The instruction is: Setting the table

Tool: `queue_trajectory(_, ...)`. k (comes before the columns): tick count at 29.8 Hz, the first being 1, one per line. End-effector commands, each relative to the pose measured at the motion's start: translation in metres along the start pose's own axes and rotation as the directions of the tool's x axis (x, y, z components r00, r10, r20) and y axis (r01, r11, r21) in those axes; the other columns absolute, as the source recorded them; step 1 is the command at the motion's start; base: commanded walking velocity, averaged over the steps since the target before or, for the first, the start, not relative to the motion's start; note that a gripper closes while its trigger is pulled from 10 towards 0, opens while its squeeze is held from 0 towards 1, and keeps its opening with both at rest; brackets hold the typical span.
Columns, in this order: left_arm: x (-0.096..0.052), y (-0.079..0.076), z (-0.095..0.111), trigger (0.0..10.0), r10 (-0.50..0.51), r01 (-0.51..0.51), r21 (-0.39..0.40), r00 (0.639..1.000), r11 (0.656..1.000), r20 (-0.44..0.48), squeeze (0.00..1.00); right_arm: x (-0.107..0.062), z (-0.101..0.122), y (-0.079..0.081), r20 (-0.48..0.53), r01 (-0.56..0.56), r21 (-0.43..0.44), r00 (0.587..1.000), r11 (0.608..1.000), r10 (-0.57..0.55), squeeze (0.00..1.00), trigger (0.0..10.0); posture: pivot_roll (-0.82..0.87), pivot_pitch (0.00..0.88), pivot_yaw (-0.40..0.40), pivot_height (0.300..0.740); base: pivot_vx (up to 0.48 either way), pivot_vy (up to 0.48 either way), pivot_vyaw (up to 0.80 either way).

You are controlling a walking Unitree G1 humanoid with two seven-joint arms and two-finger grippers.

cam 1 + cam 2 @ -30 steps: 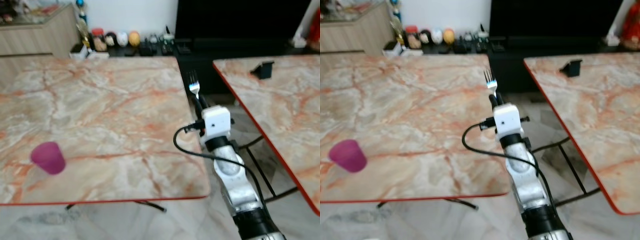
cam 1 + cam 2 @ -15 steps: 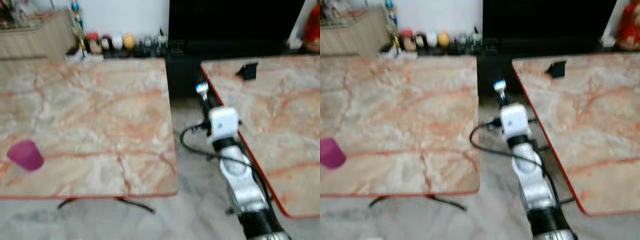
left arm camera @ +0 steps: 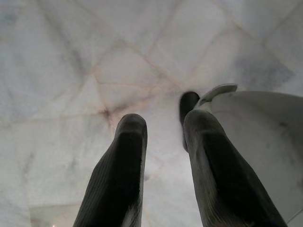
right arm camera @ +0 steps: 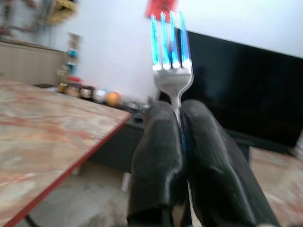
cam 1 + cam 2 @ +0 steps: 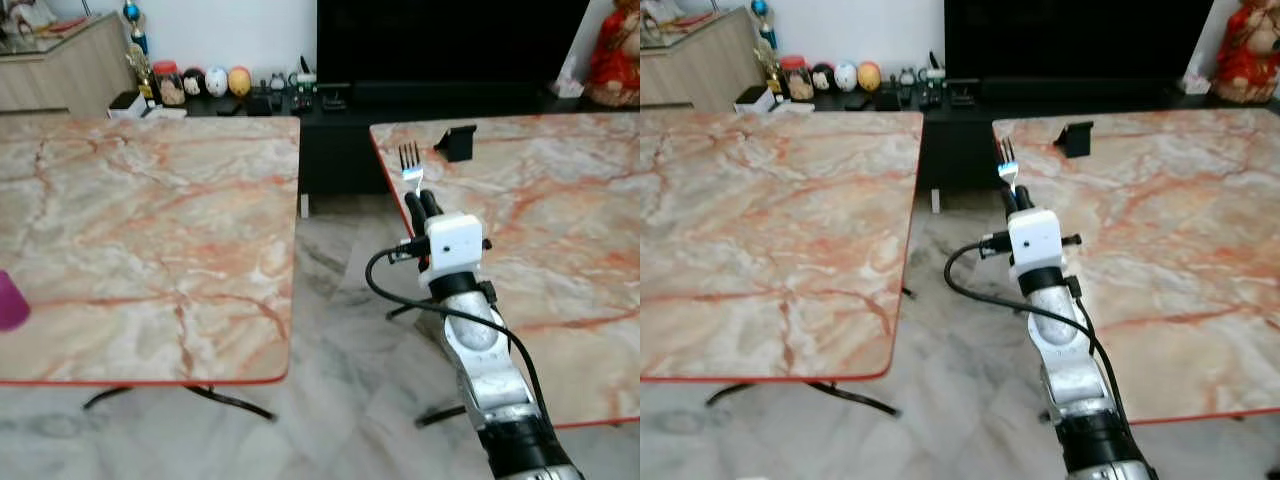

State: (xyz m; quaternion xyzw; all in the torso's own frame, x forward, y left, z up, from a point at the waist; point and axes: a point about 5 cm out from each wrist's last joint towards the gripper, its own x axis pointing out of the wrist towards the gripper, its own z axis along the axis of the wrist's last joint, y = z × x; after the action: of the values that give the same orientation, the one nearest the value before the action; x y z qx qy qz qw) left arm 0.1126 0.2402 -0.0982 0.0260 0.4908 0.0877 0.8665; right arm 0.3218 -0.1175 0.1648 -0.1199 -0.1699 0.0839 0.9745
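A silver fork (image 5: 410, 160) stands upright, tines up, with my right gripper (image 5: 422, 203) shut on its handle. In the right wrist view the fork (image 4: 171, 56) rises from between the two black fingers (image 4: 156, 142). The arm reaches forward over the gap between two marble tables, and the fork is held above the far left edge of the right table (image 5: 560, 220). A pink cup (image 5: 8, 300) stands at the left edge of the picture on the left table (image 5: 150, 220). My left gripper (image 3: 165, 125) hangs over the floor, open, with nothing between its fingers.
A strip of marble floor (image 5: 340, 300) runs between the tables. A small black stand (image 5: 455, 143) sits on the right table's far left corner. Behind are a low black cabinet with small ornaments (image 5: 215, 82), a dark screen (image 5: 450, 40) and a red figure (image 5: 615, 50).
The whole picture has shifted left, so the camera has turned right. The right table now fills more of the view, and the cup has slid to the left edge. The fork stays gripped.
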Motion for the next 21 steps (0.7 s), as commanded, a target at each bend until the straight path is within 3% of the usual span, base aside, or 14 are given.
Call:
queue_trajectory(1, 0.0001, 0.0003, 0.0001, 10.0, 0.0, 0.0, 0.016, 1.0, 1.0, -0.003, 0.0, 0.0036, 0.0032, -0.0063, 0.012, 0.012, -0.011, 1.0, 1.0, -0.012, 0.0, 10.0, -0.08, 0.0, 0.01, 0.732, 0.0, -0.304, 0.0)
queue_trajectory(21, 0.0, 0.0, -0.0002, 10.0, -0.001, 0.001, 0.01, 1.0, 1.0, -0.004, 0.0, 0.0032, 0.0019, -0.0053, 0.003, 0.004, -0.009, 1.0, 1.0, -0.004, 0.0, 10.0, -0.07, 0.0, 0.002, 0.732, 0.0, -0.371, 0.0)
